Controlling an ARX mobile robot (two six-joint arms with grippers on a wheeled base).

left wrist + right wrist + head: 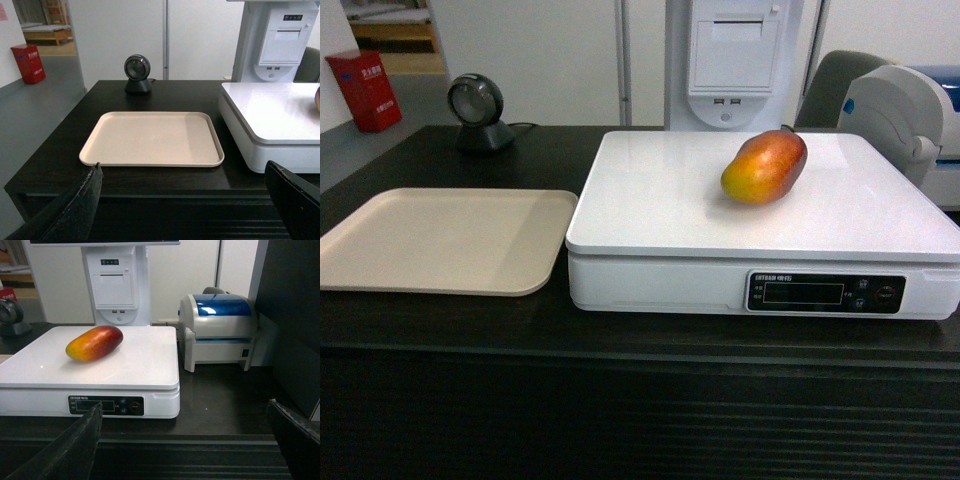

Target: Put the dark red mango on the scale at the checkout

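- Black, worn fingertips frame your two wrist views: the left gripper and the right gripper both stand with fingers spread wide apart, holding nothing, pulled back in front of the counter.
- Ribbed dark panelling marks the front of the checkout, nearest you in the head view.
- On the counter at 9 o'clock of the head view lies the beige tray, just beside the scale, which sits at centre with its dark display facing you.
- You'll find the dark red mango lying on its side on the scale's white platform, toward 1 o'clock, red end farther back.
- Farther back, a round scanner stands at 11 o'clock, a white receipt-printer stand at 12, and a blue-lidded label printer at 3.
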